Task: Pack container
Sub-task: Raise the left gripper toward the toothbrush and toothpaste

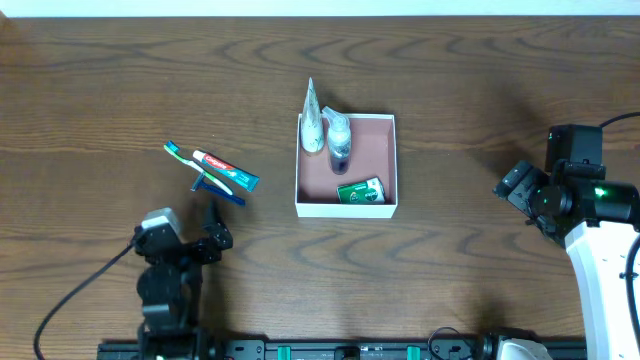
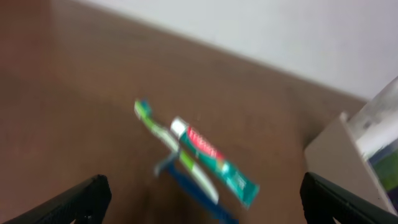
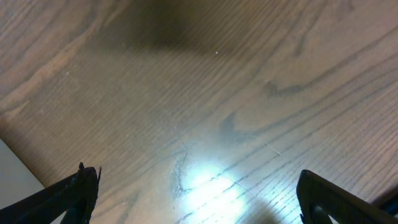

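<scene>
One tube (image 1: 313, 122), one bottle (image 1: 340, 141), far-left corner of container (image 1: 345, 209), far-right bare

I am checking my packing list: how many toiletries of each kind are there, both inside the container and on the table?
Toothbrush: 1
Toothpaste tube: 1
Blue razor: 1
White tube: 1
Small bottle: 1
Green packet: 1
Total: 6

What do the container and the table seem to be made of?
The container: probably thin cardboard or plastic; the white walls and the pink-brown inside look matte, without glare.
The table: wood or a wood-look laminate; brown grain lines, with a slight sheen under the light.
</scene>
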